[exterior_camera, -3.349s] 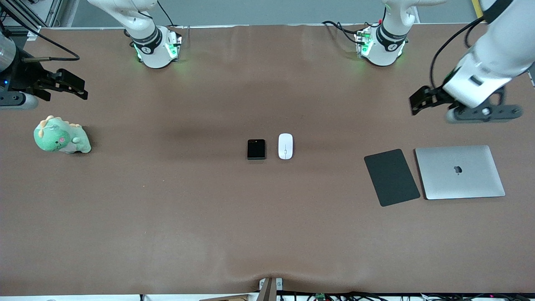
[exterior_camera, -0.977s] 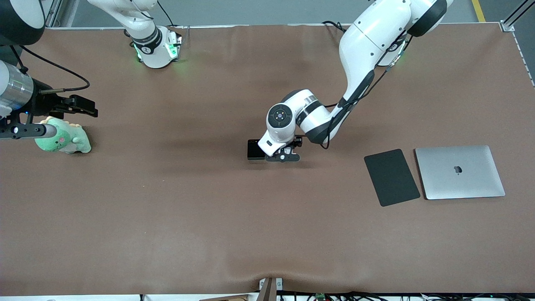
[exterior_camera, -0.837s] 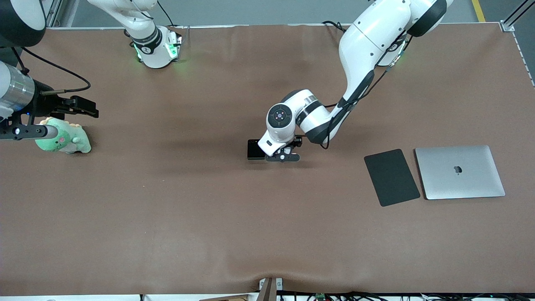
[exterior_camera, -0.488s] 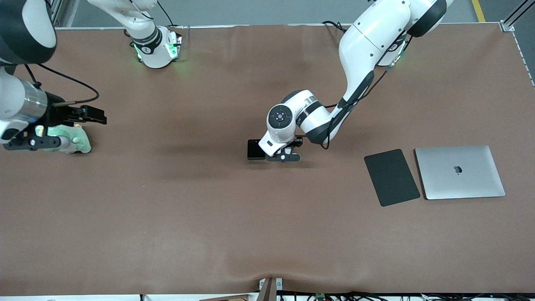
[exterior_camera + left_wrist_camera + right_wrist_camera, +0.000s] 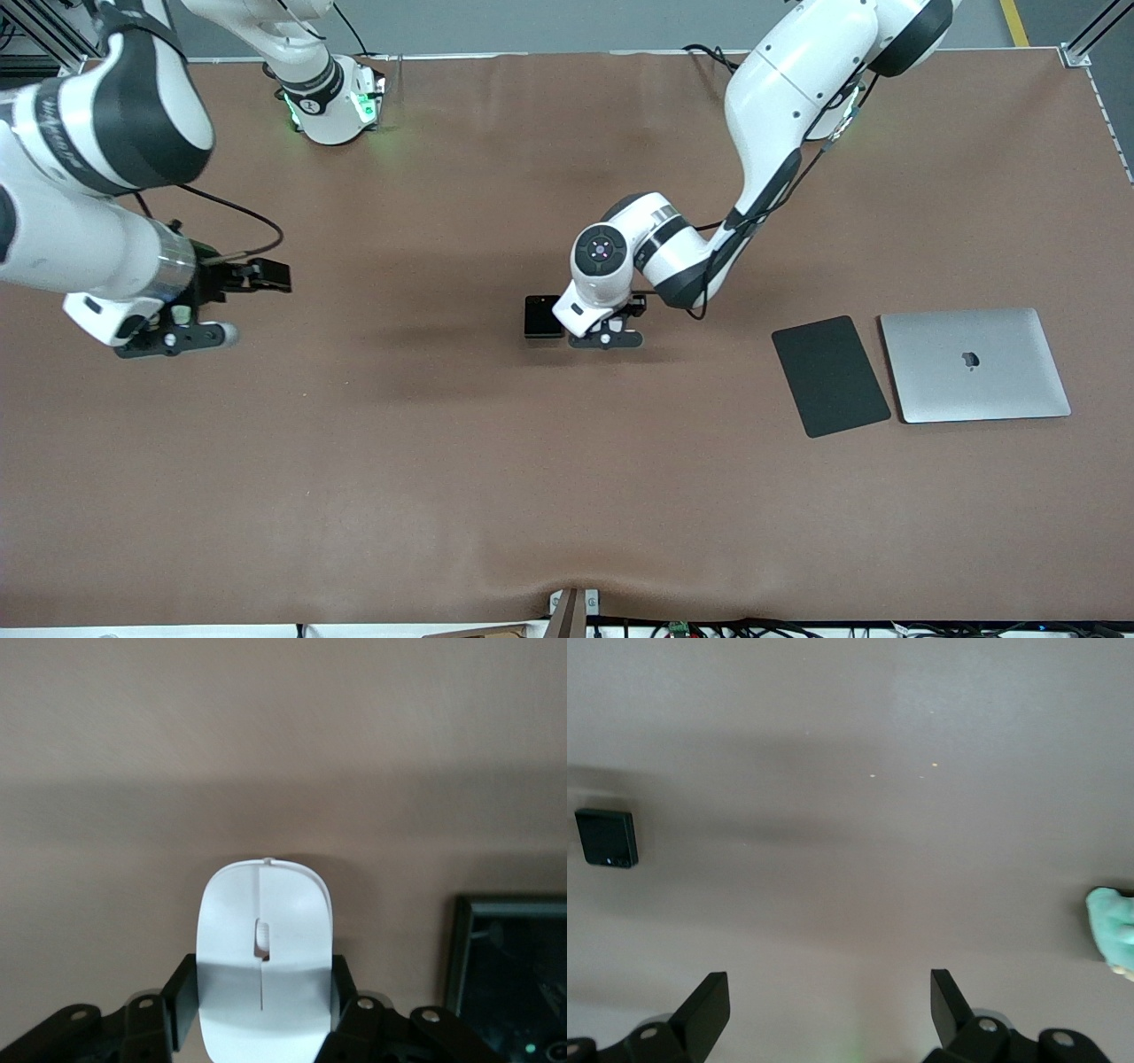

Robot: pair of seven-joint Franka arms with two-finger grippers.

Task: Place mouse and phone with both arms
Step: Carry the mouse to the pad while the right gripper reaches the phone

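- Your table [image 5: 443, 496] carries no container; a closed silver laptop [image 5: 974, 365] lies at the left arm's end, with a dark grey pad [image 5: 830, 375] just beside it.
- Your left gripper [image 5: 264, 1014] is down at mid-table, jaws pinching the mouse [image 5: 264, 948], which a second ago sat between wider jaws.
- The phone [image 5: 541, 316] lies flat just beside the mouse, unmoved.
- Your right gripper [image 5: 830, 1003], jaws spread and empty, has swung in from over the green plush toy [image 5: 1112, 930] toward mid-table.

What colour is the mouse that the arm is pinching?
White, with a thin grey centre line; the mouse shows best in the left wrist view.
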